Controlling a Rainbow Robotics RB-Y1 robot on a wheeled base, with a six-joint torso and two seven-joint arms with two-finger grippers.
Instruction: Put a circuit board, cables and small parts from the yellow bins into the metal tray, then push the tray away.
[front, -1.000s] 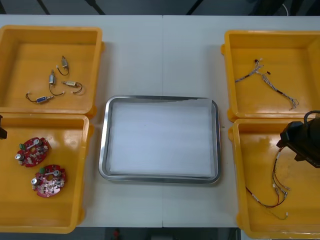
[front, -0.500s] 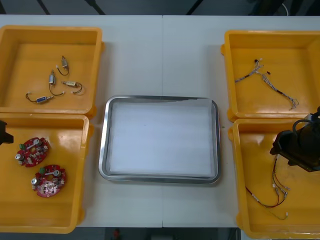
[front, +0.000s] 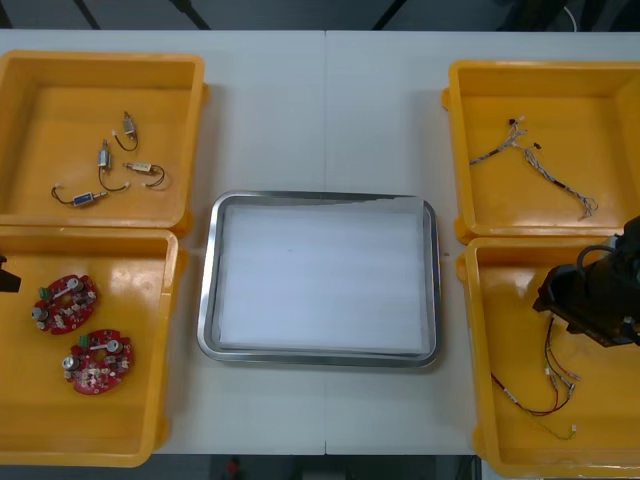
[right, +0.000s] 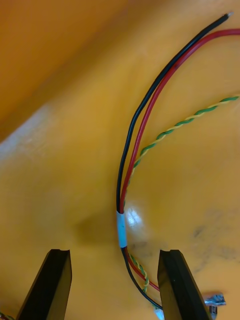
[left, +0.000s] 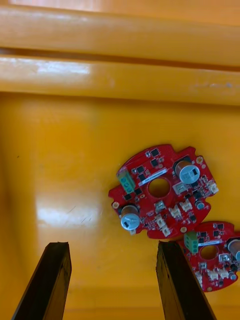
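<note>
My right gripper hangs over the near right yellow bin, low above the red and black cable. In the right wrist view its fingers stand open on either side of the cable's white-banded stretch, with a green and yellow twisted wire beside it. My left gripper shows at the left edge over the near left bin. It stands open just short of two round red circuit boards. The metal tray sits in the middle, white inside.
The far left bin holds several small metal parts with short wires. A thin grey cable lies in the far right bin. Bare table runs between the bins and beyond the tray.
My right gripper has come down over the red and black cable. The left gripper has shifted a little at the left edge.
</note>
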